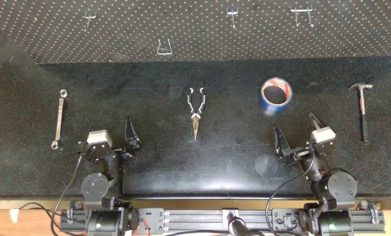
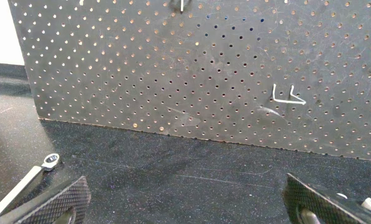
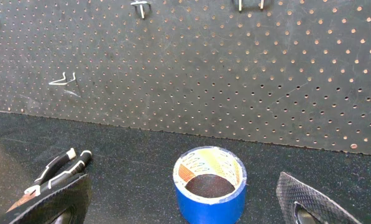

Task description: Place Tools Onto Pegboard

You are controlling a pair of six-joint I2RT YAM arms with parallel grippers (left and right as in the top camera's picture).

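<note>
— Where do the four things lie?
— All flat on the black tabletop (image 1: pixel 234 157), in a row apart from the pegboard (image 1: pixel 202 33) that stands along its far edge. The wrench (image 1: pixel 59 119) is near the left edge and the pliers (image 1: pixel 195 111) at the middle. The blue roll of tape (image 1: pixel 276 94) lies right of them, hole upward, and the hammer (image 1: pixel 362 111) near the right edge.
— And the arms?
— Both sit toward the near edge. The left tool (image 1: pixel 109 126) is spread wide and holds nothing, between wrench and pliers. The right tool (image 1: pixel 294 124) is spread the same, just on the near side of the tape.
— The board?
— Wire hooks (image 1: pixel 164 47) hang on it.
</note>
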